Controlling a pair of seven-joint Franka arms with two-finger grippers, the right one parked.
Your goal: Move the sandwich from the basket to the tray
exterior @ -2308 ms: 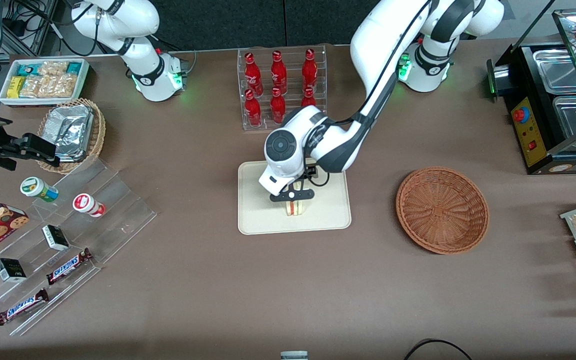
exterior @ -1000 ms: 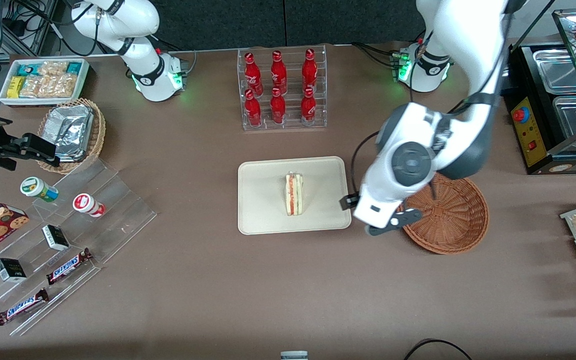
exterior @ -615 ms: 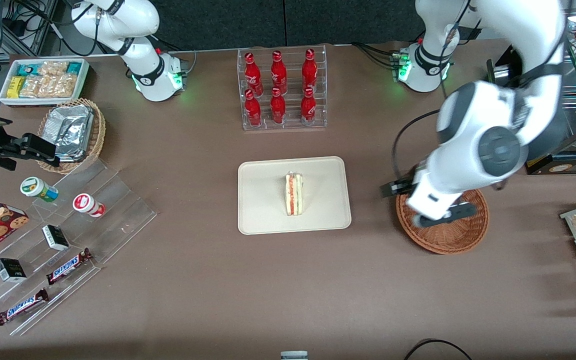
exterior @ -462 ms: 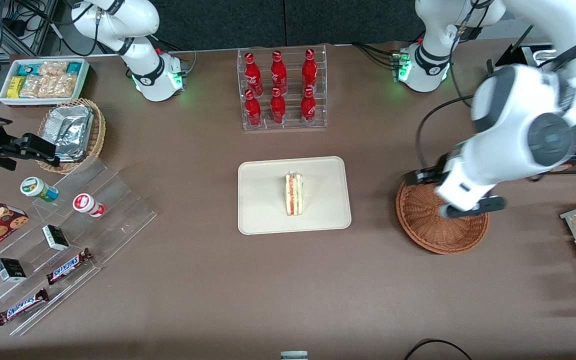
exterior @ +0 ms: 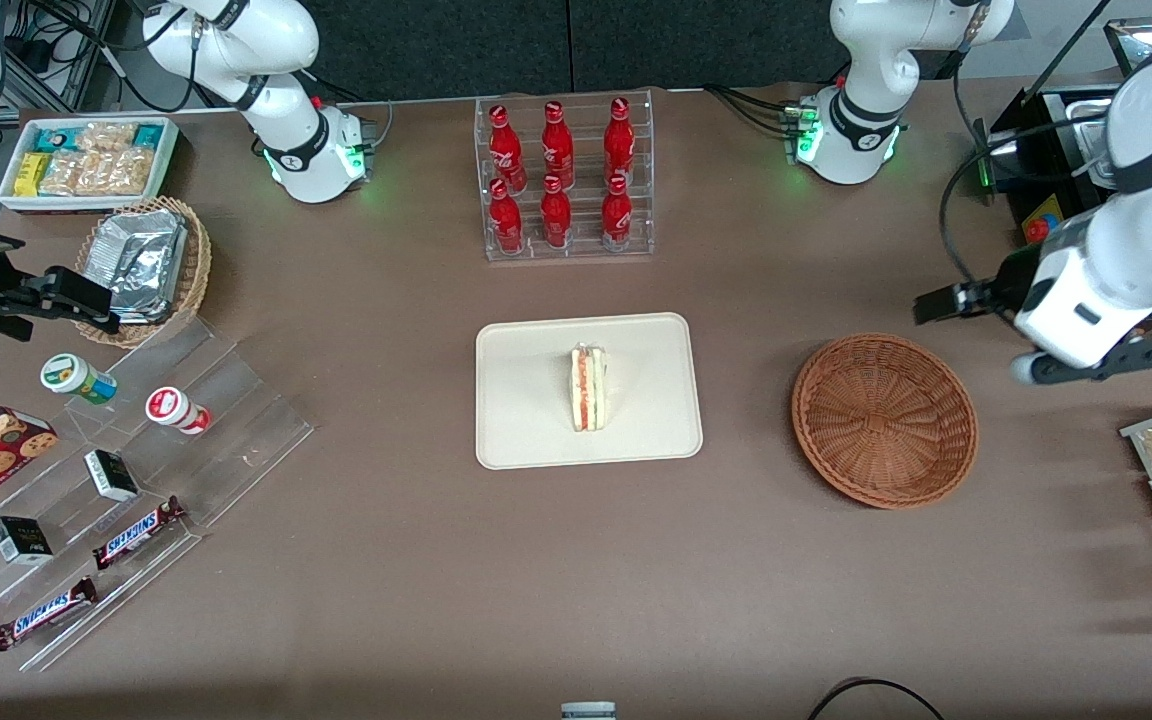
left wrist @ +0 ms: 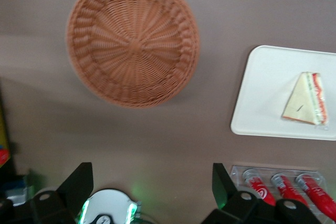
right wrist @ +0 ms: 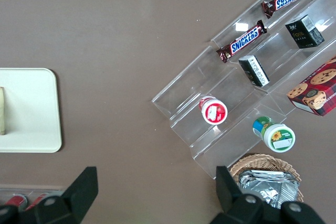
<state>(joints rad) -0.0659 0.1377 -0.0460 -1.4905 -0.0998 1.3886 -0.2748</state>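
The sandwich stands on its edge near the middle of the tray (filling stripe facing up). The basket holds nothing. The gripper hangs above the table toward the working arm's end, fingers spread apart and holding nothing.

Front view high, steep, whole table — wrist views straight down; all share tray.

"snickers" in blue on white, on 2 brown choc bars lying on the clear stepped rack; red bottles carry white script, too small to read; gripper w/ no text.
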